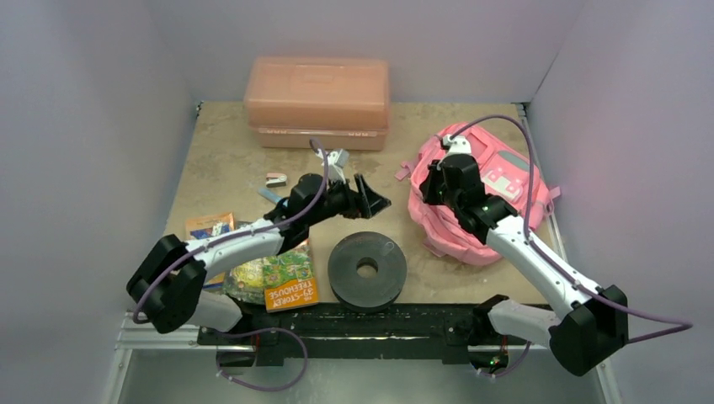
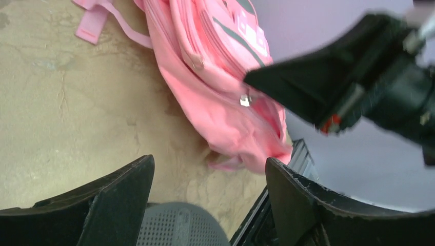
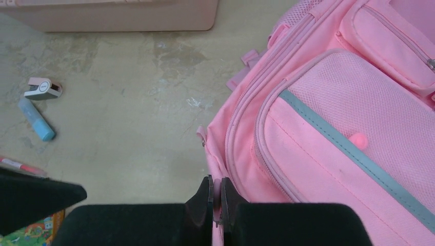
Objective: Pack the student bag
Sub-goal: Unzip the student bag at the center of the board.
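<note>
Top view: student bag (image 1: 492,210) lies on the table's (image 1: 227,160) right side, well apart from the salmon box (image 1: 317,101). Book (image 1: 290,282) beside the left arm; its orange edge reads "37-STORY TREEHOUSE".

Left wrist: left gripper (image 2: 208,161) spread wide, nothing between the fingers.

Right wrist: right gripper (image 3: 216,187) pinched tight on the student bag's zipper pull.

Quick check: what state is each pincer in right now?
Left pincer: open, holding nothing.
Right pincer: closed, pinching a zipper pull of the pink backpack.
</note>
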